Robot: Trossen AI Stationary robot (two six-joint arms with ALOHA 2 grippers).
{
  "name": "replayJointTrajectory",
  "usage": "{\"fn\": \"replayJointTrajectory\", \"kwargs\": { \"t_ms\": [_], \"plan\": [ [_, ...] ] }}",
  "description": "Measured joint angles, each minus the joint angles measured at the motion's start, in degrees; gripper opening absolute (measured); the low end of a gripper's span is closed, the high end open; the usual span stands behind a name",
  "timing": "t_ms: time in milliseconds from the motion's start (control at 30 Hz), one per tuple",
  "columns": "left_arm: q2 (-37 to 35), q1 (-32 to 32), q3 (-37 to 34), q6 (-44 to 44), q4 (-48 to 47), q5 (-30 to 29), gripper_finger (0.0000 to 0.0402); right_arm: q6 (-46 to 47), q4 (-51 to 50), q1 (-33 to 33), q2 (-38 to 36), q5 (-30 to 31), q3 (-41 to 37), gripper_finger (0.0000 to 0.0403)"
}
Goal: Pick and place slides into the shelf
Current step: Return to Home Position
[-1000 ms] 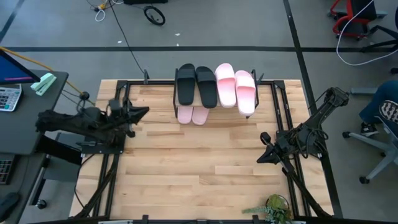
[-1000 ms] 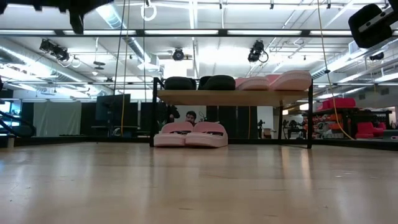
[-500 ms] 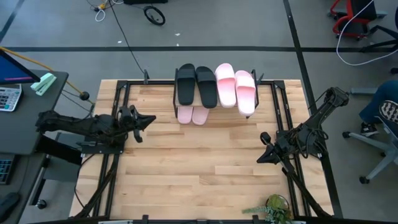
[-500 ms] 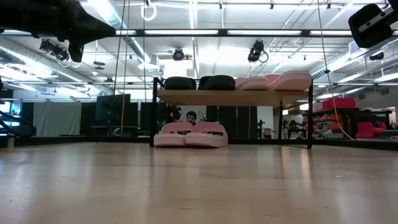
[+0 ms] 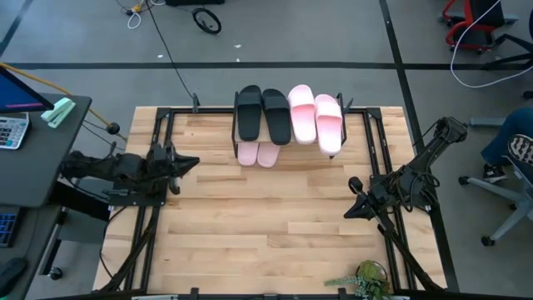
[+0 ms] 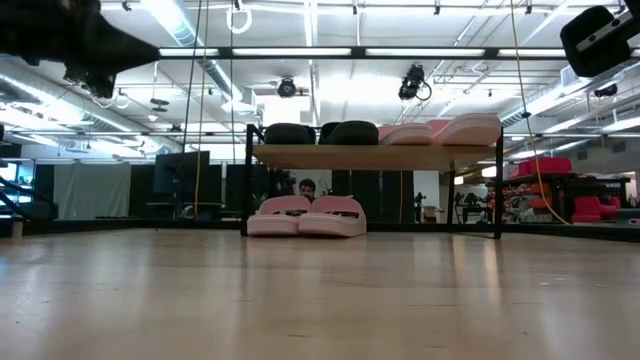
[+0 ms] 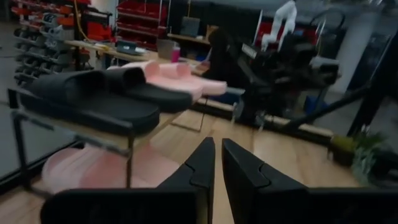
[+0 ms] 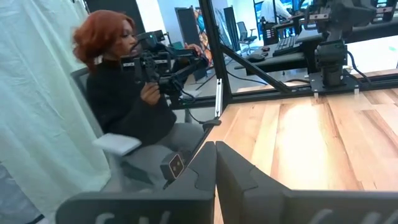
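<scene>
We see the lower pink slides (image 5: 257,154) half hidden under the shelf (image 6: 375,155) board | left gripper (image 7: 217,144) closed to a slit, empty | right gripper (image 8: 215,145) closed, empty

black slides (image 5: 263,115): two noted | pale pink slides (image 5: 316,121): four noted | shelf (image 6: 350,156): black frame, light wood board | surface (image 5: 266,225): pale wood planks

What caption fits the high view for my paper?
Two black slides and two pink slides top the shelf, a pink pair beneath; left gripper and right gripper stand aside.
</scene>
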Motion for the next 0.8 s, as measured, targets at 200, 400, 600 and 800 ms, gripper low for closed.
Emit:
{"fn": "replayJointTrajectory", "kwargs": {
  "t_ms": [200,400,600,800],
  "plan": [
    [-3.97,0.0,0.0,4.09,-5.04,-0.07,0.0031,0.0,0.0,-0.01,0.0,0.01,0.0,0.0009],
    [-3.78,0.02,0.0,3.85,-4.97,-0.06,0.0023,0.0,-0.02,-0.01,0.0,-0.01,0.0,0.0009],
    [-3.82,0.02,0.0,4.12,-4.92,-0.05,0.0031,0.0,0.0,0.0,0.0,0.0,0.0,0.0009],
    [-3.82,0.04,0.0,4.12,-4.94,-0.05,0.0035,0.0,0.0,0.01,0.0,0.01,0.0,0.0009]
  ]
}}
